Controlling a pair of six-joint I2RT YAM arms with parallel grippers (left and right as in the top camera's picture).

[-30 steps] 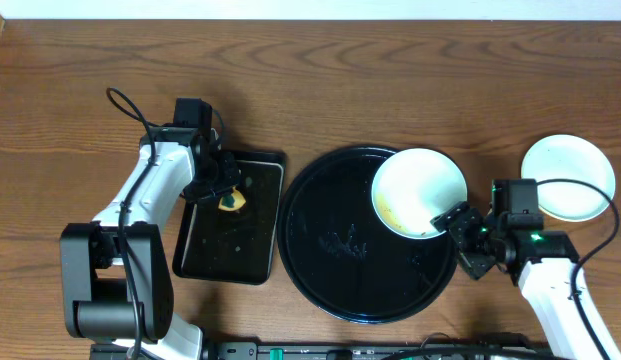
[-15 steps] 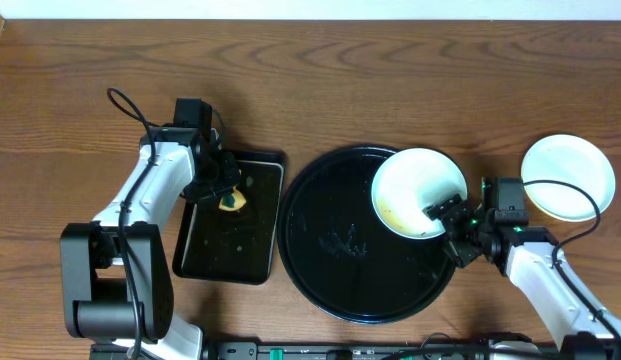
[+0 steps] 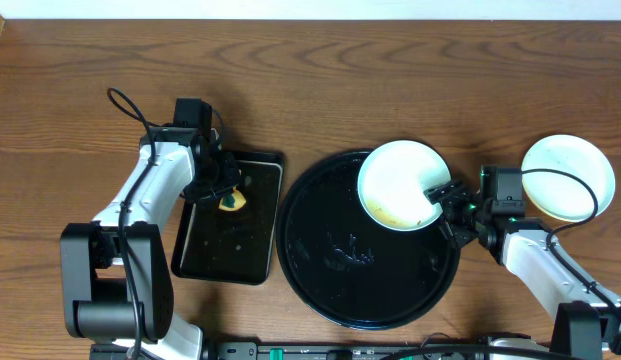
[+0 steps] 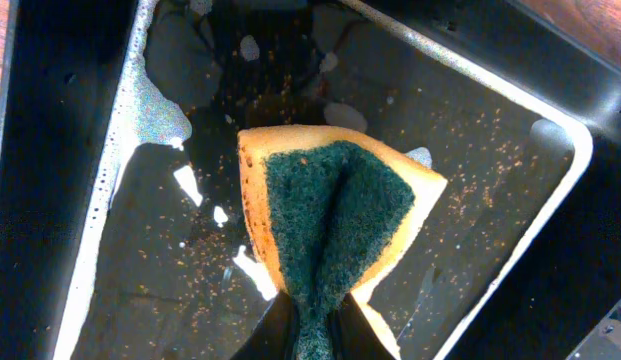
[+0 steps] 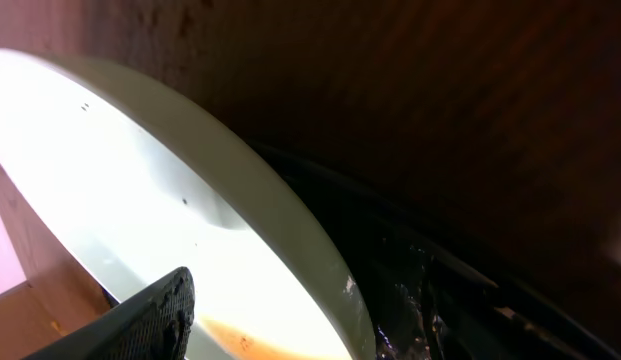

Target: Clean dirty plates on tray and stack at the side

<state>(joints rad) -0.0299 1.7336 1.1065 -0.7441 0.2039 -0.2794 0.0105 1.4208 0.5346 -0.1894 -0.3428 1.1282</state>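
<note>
L gripper [image 3: 222, 190] pinches sponge [image 4: 330, 225] over rect. tray [image 3: 205, 255], left of round tray [image 3: 320, 275]. One plate [image 3: 395, 180] sits in round tray's upper right. R gripper [image 3: 445, 197] at its right rim, clamped or not can't tell. 2nd plate [image 3: 565, 178] right of round tray.

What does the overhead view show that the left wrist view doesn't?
Only overhead: the round tray, a smeared plate on it with the right hand at its rim, and a second plate on the table. Only left wrist: the sponge creased down its green face, plus crumbs and wet patches. Both: the left hand pinching that sponge over the small rectangular tray.
</note>
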